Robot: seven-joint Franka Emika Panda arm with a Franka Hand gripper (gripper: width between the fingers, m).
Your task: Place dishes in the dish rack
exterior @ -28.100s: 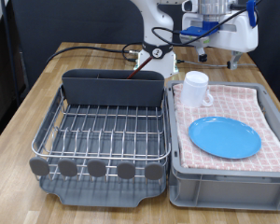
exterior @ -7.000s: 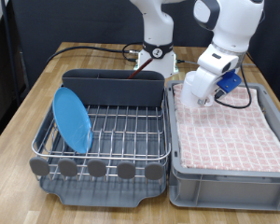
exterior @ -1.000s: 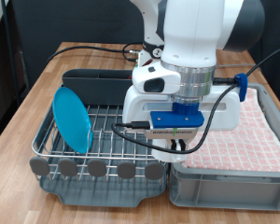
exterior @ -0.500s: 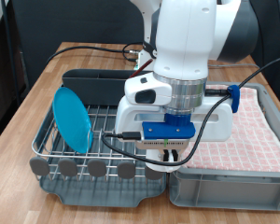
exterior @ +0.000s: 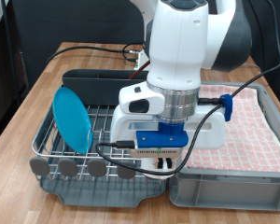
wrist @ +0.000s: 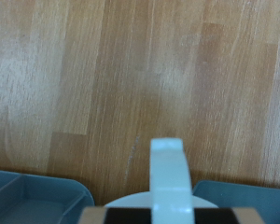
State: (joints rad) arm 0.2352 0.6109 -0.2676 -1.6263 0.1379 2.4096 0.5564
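The light-blue plate (exterior: 72,117) stands on edge at the exterior view's left side of the dish rack (exterior: 107,131). My gripper (exterior: 166,164) hangs low over the rack's front right corner, and the white mug it carries shows below the hand in this view. In the wrist view the white mug (wrist: 168,173) shows with its handle and rim at the gripper (wrist: 166,217), which is shut on it. The wooden spoon's handle shows in the utensil holder.
The grey crate (exterior: 235,189) lined with pink-checked cloth (exterior: 261,131) sits to the exterior view's right of the rack. The rack's dark utensil holder (exterior: 93,86) runs along its far side. Black cables trail from the hand across the rack.
The hand has moved from the crate's edge toward the exterior view's lower left and dropped lower over the rack. The plate has moved from the crate to the rack.
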